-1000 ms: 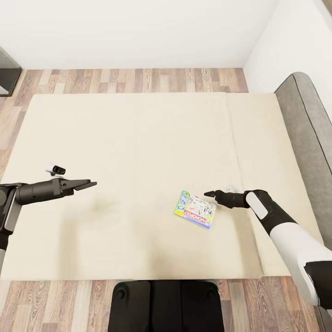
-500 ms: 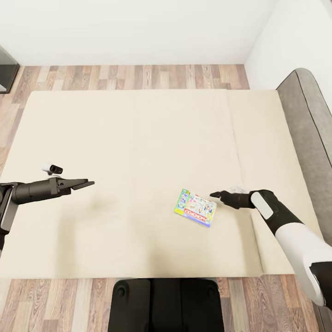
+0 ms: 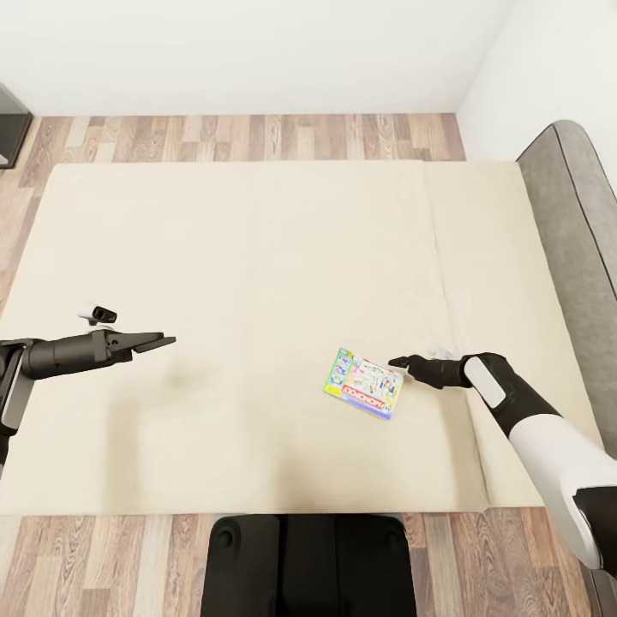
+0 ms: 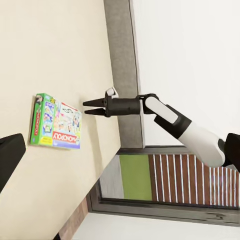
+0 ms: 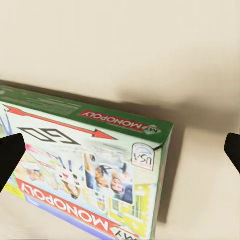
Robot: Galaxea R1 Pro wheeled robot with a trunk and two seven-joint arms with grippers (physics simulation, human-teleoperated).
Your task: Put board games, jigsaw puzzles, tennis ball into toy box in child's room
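A flat board game [image 3: 364, 386] with a green edge, a red stripe and MONOPOLY lettering lies on the beige bed [image 3: 257, 257], toward its near right part. My right gripper [image 3: 396, 366] hovers at the box's right edge, open, with nothing between its fingers. In the right wrist view the board game [image 5: 90, 165] lies between and below the spread fingers [image 5: 10, 152]. My left gripper [image 3: 167, 342] hangs open and empty over bare mattress far to the left of the box. The left wrist view shows the board game [image 4: 55, 122] and my right gripper [image 4: 87, 107] just beside it.
The grey headboard [image 3: 574, 223] runs along the bed's right side. Wood-plank floor [image 3: 257, 137] lies beyond the bed, under white walls. A dark piece of furniture [image 3: 8, 120] stands at the far left. My base [image 3: 308, 566] sits against the bed's near edge.
The whole view has shifted a little, so the camera moved. My right gripper has drawn slightly to the right, from over the box's corner to its edge. The left arm has hardly moved.
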